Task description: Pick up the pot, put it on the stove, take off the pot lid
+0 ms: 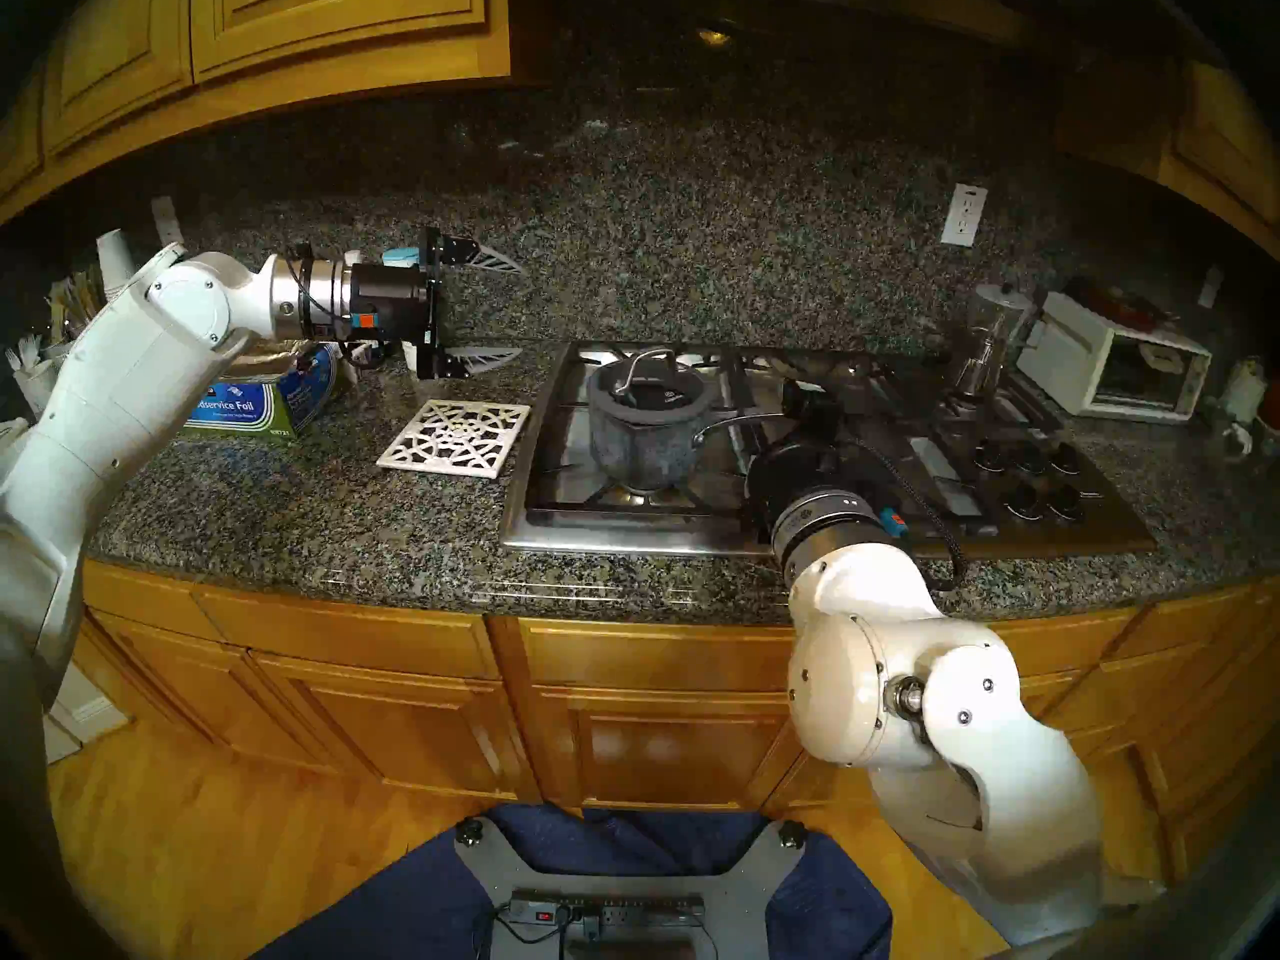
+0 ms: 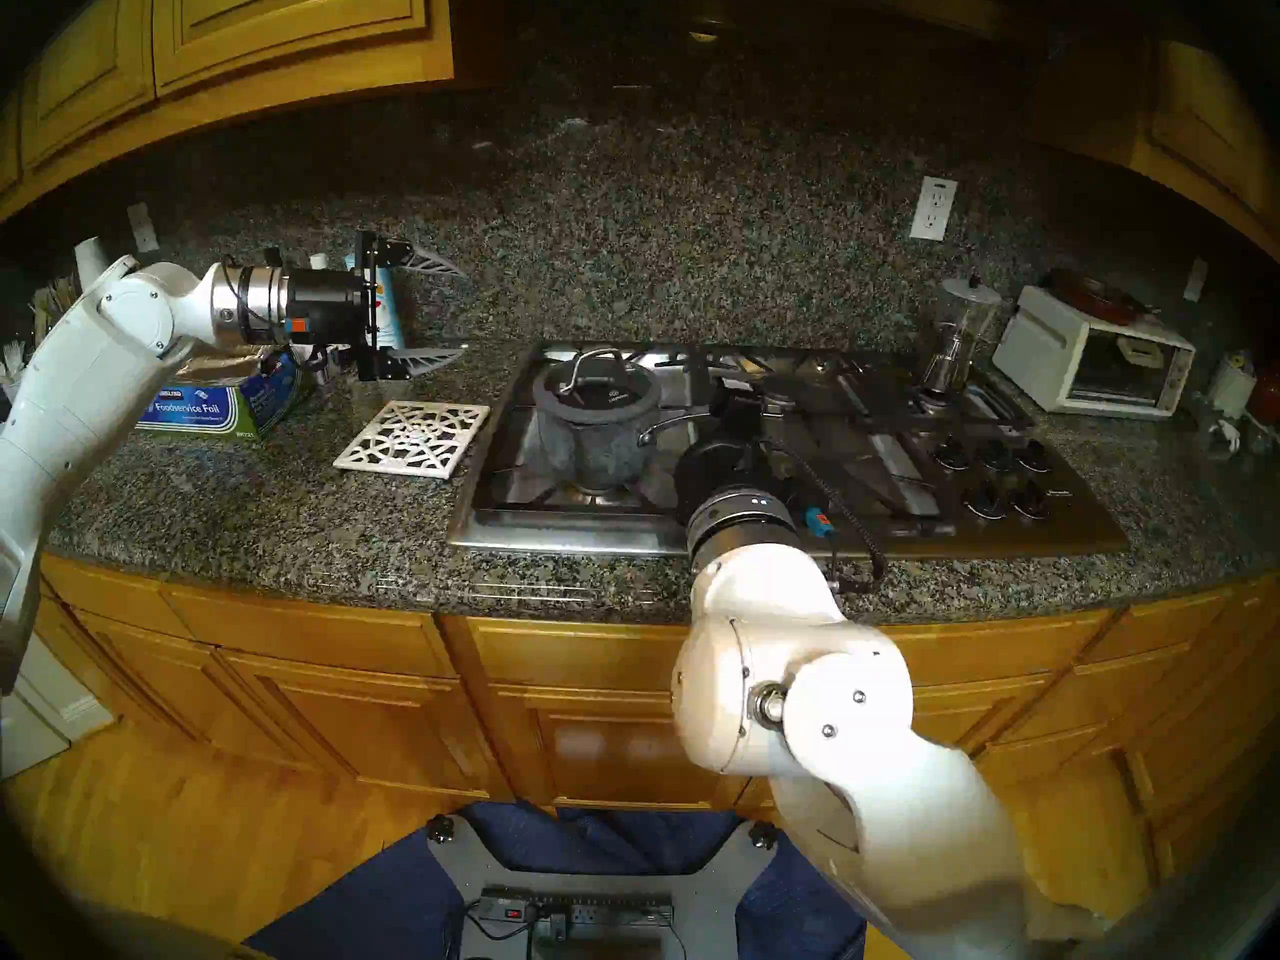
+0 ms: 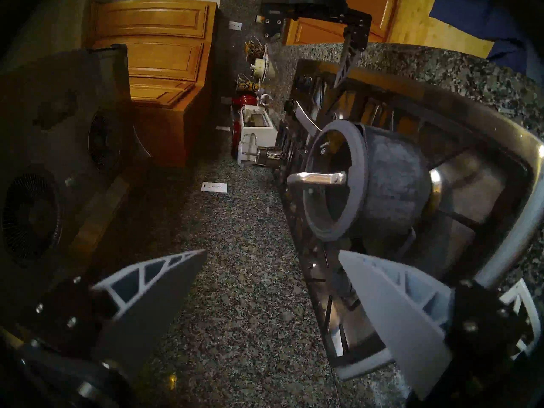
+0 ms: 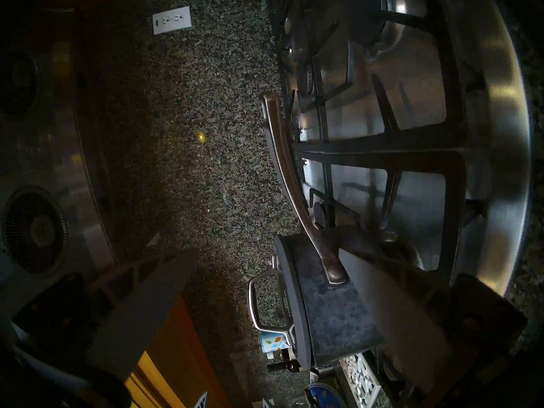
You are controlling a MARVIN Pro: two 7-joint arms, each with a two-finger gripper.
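Observation:
The blue-grey speckled pot stands on the stove's left front grate. Its long silver handle points toward the right. The pot lid sits on it, its loop handle up. My left gripper hangs open in the air over the counter, left of the stove, and points at the pot. My right gripper is open beside the pot's handle. Its fingers are wide apart and grip nothing. In the head views its wrist hides them.
A white lattice trivet lies on the granite counter just left of the stove. A foil box sits under my left arm. A moka pot and a white toaster oven stand at the back right. Black knobs line the stove's right end.

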